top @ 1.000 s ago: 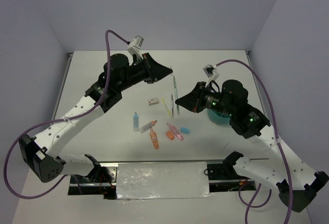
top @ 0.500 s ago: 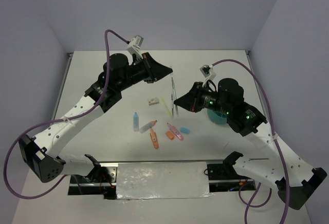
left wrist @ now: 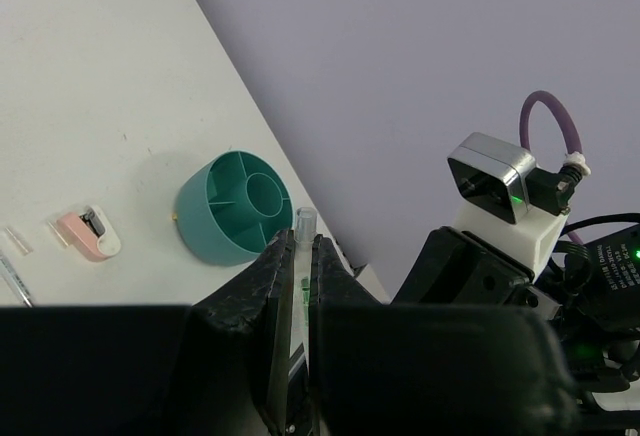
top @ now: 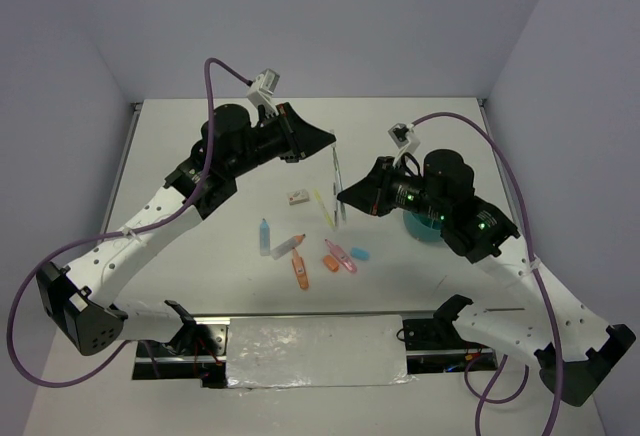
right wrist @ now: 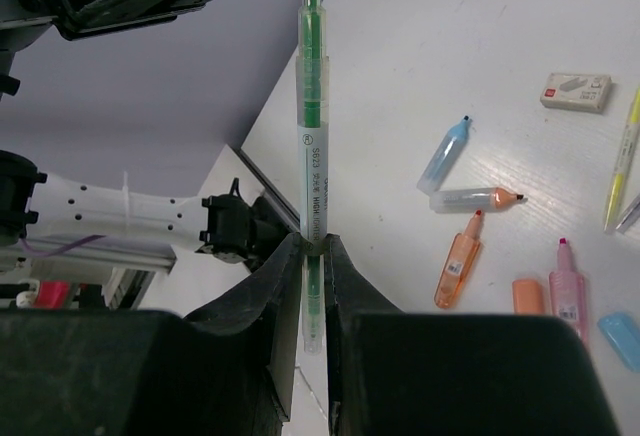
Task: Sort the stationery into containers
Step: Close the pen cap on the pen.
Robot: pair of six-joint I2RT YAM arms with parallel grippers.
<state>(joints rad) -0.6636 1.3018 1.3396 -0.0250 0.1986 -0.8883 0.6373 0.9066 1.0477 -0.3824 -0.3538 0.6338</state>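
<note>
Nearer than the round, divided teal plastic cup (top: 421, 229), a stubby orange highlighter (top: 300, 272) and a pink highlighter (top: 340, 256) lie on the matte white table (top: 230, 286); left of the cup the right gripper (right wrist: 312, 246) clamps a slim translucent green pen (right wrist: 312, 136), whose far end the left gripper (left wrist: 300, 251) pinches.

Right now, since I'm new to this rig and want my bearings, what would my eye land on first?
First, the slim clear pen with green ink, held in the air over the middle of the white table. The left gripper and the right gripper are both shut on it. Beneath lies a scatter of orange, pink and blue stationery, and a round teal plastic cup with dividers sits on the right side.
</note>
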